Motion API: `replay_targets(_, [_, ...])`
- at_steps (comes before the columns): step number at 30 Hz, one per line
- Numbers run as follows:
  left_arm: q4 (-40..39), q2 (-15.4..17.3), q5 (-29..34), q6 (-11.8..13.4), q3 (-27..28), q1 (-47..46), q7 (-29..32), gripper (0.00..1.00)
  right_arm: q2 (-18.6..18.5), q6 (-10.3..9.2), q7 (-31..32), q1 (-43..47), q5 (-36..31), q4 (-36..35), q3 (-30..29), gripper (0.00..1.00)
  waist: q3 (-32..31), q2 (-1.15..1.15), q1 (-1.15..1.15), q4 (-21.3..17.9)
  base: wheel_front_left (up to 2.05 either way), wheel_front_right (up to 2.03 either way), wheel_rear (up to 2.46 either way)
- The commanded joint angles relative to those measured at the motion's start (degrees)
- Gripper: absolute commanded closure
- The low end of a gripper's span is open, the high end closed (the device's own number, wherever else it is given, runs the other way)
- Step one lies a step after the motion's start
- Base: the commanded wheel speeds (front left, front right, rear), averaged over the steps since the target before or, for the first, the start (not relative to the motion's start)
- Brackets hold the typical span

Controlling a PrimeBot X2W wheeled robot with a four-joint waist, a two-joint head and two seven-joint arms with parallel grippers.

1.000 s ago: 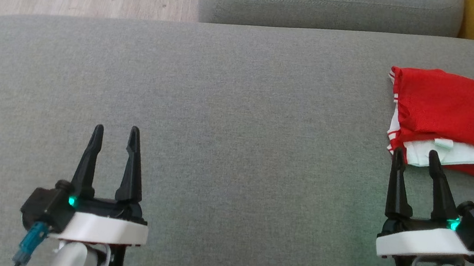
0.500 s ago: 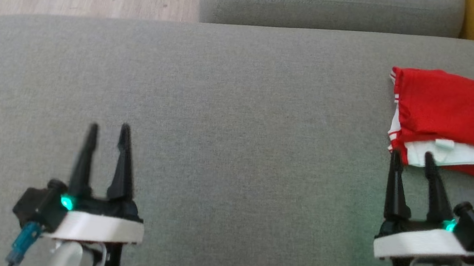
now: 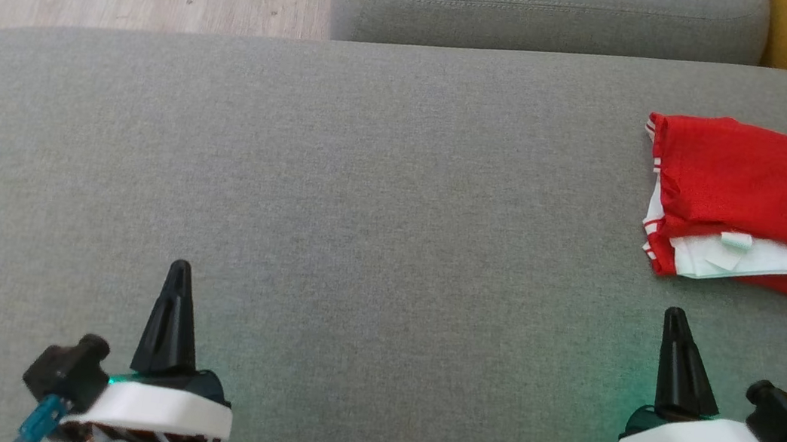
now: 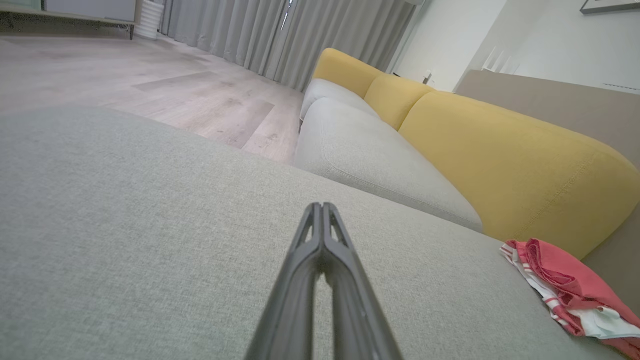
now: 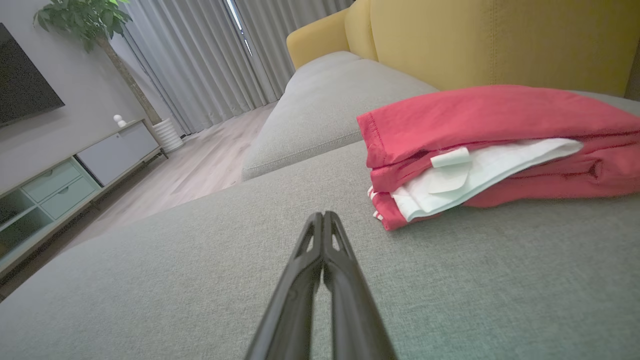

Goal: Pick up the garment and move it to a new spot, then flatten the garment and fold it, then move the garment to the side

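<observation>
**Garment folded at the cushion's right end, pincers closed**

The red-and-white garment (image 3: 753, 200) lies folded flat at the far right of the grey seat cushion (image 3: 394, 213). Its long axis runs side to side along the cushion, and the white layers peek out toward the near edge. Left gripper (image 3: 179, 267) and right gripper (image 3: 675, 313) hang by the cushion's near edge, tips pressed together, holding nothing. The right one is just short of the garment.
</observation>
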Motion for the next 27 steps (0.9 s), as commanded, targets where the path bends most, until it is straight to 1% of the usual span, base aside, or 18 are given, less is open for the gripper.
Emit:
replay_targets(1, [-1.7,0.3,-1.2,-0.4,1.1,-2.3,0.2,1.0,-0.4,0.0,0.4,-2.4,1.4,-2.0,-0.2,1.0,0.0,0.0,0.0,0.0,0.0,0.0,0.0])
replay_targets(27, [-0.7,0.9,-16.2,-1.6,3.9,-3.0,4.0,1.0,-0.9,-0.02,4.2,-2.8,18.2,-2.7,-1.3,1.0,-0.9,0.0,0.0,-0.1,0.0,0.0,0.0])
